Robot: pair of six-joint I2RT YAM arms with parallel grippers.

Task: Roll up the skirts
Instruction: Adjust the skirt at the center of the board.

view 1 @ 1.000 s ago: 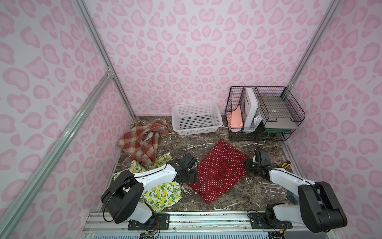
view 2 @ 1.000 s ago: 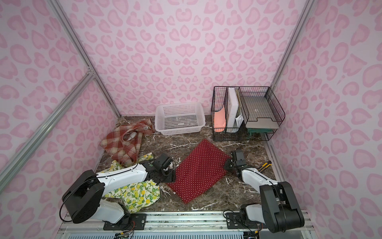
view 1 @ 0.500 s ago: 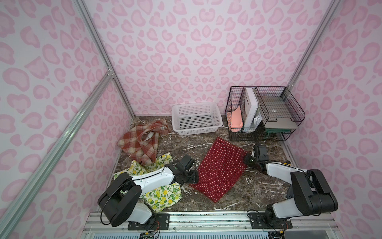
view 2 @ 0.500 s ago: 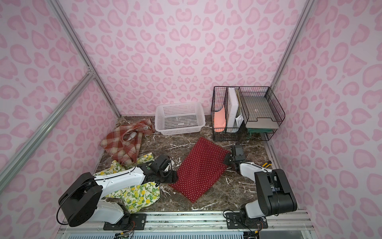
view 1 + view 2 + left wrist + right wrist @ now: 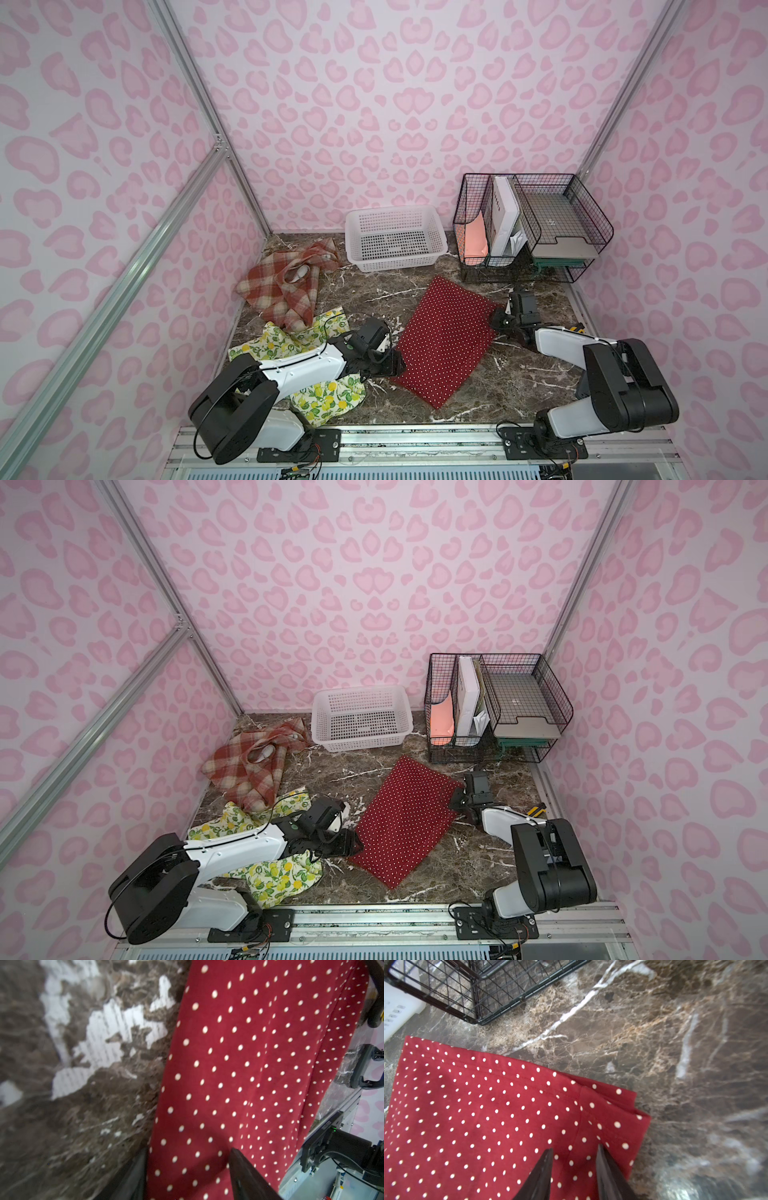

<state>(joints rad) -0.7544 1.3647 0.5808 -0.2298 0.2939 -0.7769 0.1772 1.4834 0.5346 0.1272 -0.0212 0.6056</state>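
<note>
Nearest, the lemon skirt (image 5: 324,395) is crumpled under the left arm (image 5: 299,368). The left gripper (image 5: 189,1150) is held open astride the near-left edge of the red dotted skirt (image 5: 444,340), which is spread flat on the marble worktop (image 5: 519,382). The right gripper (image 5: 575,1148) is parted over the skirt's right corner. Beyond, the plaid skirt (image 5: 274,286) is heaped at the left beside a basket (image 5: 395,262), with a wire rack (image 5: 469,208) at the back right. Pink-patterned walls (image 5: 374,104) are seen all round.

So the dotted skirt (image 5: 446,340) lies mid-tabletop (image 5: 519,374) between the hands, left hand (image 5: 395,365) at its left edge, right hand (image 5: 496,322) at its right corner, basket (image 5: 395,266) behind it, wire rack (image 5: 469,199) back right, plaid skirt (image 5: 278,286) back left, overlapping the lemon skirt (image 5: 286,343) in front.
</note>
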